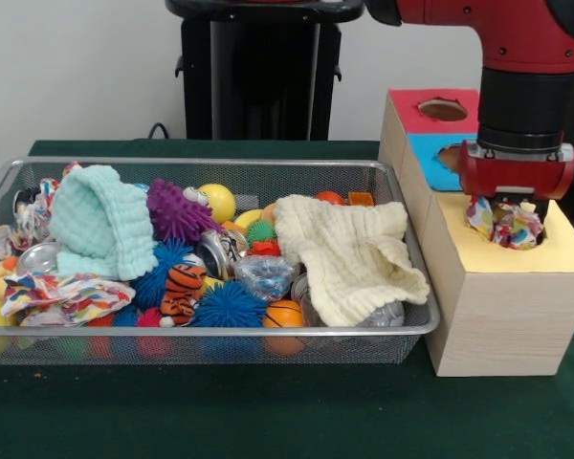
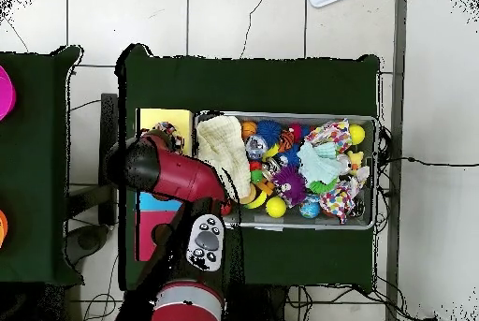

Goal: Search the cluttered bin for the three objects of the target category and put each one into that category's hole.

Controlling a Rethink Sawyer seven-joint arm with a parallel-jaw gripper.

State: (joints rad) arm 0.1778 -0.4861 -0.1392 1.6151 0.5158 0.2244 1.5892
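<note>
Tool [image 1: 510,206] hangs directly over the yellow hole [image 1: 521,239] and it grips a printed cloth [image 1: 505,222], whose crumpled bundle hangs below the tool and already sits in the mouth of the hole. The fingers are hidden by the cloth, so I judge the grip from the way the bundle hangs.

To finish this step well, I think the tool should go a little lower, so that most of the cloth is under the rough edge, and only then release. A thin cloth can stay hooked on such an edge or on a finger, so a straight lift afterwards is safer than a sideways move.

Beside the tool, the wire bin [image 1: 411,330] stands on the green desk [image 1: 268,411], touching the box or nearly so. At the end of the bin farthest from the tool lie two more printed cloths [image 1: 62,296] [image 1: 40,203], one beside the mint cloth [image 1: 100,225] and one in front of it. The cream cloth [image 1: 349,253] lies at the end nearest the tool.
</note>
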